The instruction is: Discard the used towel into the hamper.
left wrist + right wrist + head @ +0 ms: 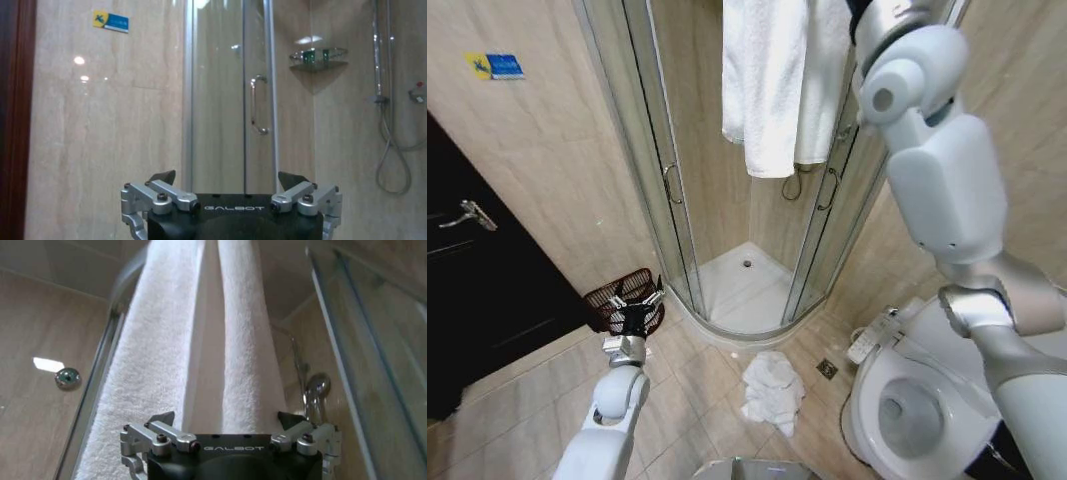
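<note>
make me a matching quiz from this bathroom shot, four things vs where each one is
Things:
1. hamper
2. hanging towel
3. crumpled towel
4. left claw

Places:
A. draped over the top of the shower enclosure
B. on the floor tiles in front of the shower
C. against the wall left of the shower door
D. held low, just before the hamper

Pairs: 1-C, 2-A, 3-B, 4-D
</note>
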